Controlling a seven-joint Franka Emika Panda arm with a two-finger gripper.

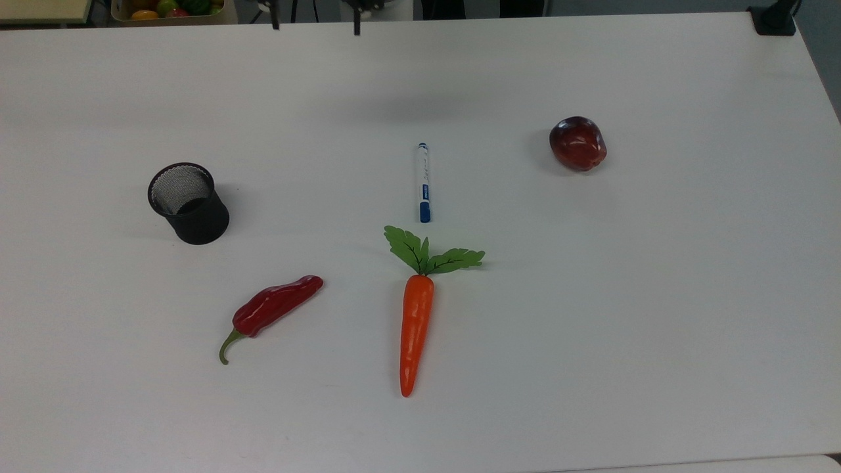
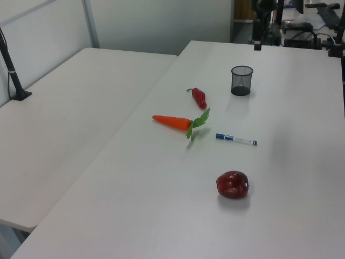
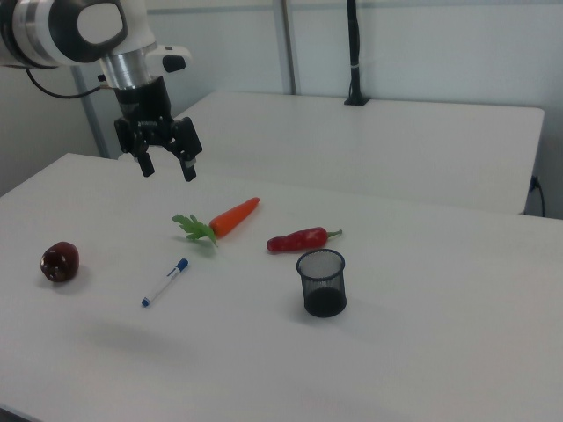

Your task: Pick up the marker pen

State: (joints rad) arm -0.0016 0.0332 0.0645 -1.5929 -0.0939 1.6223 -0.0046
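Top view overhead; side views face oppositely.

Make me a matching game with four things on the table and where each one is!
Places are as the top view shows them.

Things:
1. marker pen
2. apple
3. mesh cup
4. chilli pepper

Places:
A. farthest to the top view's right
B. just above the carrot's leaves
C. to the carrot's left, near the bottom
D. farthest to the top view's left, standing upright

Pairs: 1-B, 2-A, 3-D, 4-C
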